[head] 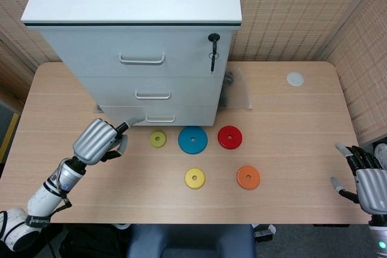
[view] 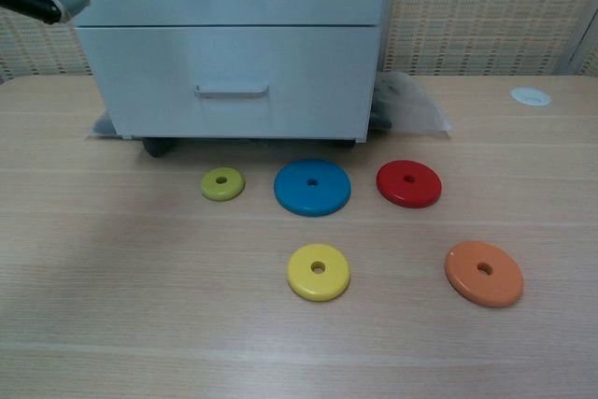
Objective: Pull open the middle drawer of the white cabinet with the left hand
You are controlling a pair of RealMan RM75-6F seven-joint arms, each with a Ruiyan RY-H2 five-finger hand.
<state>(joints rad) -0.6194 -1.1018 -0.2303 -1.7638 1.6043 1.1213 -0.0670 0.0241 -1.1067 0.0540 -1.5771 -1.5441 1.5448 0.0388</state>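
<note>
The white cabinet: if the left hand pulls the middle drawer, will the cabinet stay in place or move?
The white cabinet may roll forward: the chest view shows a dark caster under it. It is tall, so some tipping is possible. Its weight cannot be judged. The left hand has not reached the middle drawer.

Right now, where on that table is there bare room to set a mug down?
Bare wood lies between the orange disc and the right hand, and beyond the red disc toward the white cap. It is crowded in front of the cabinet, around the discs and left hand.
</note>
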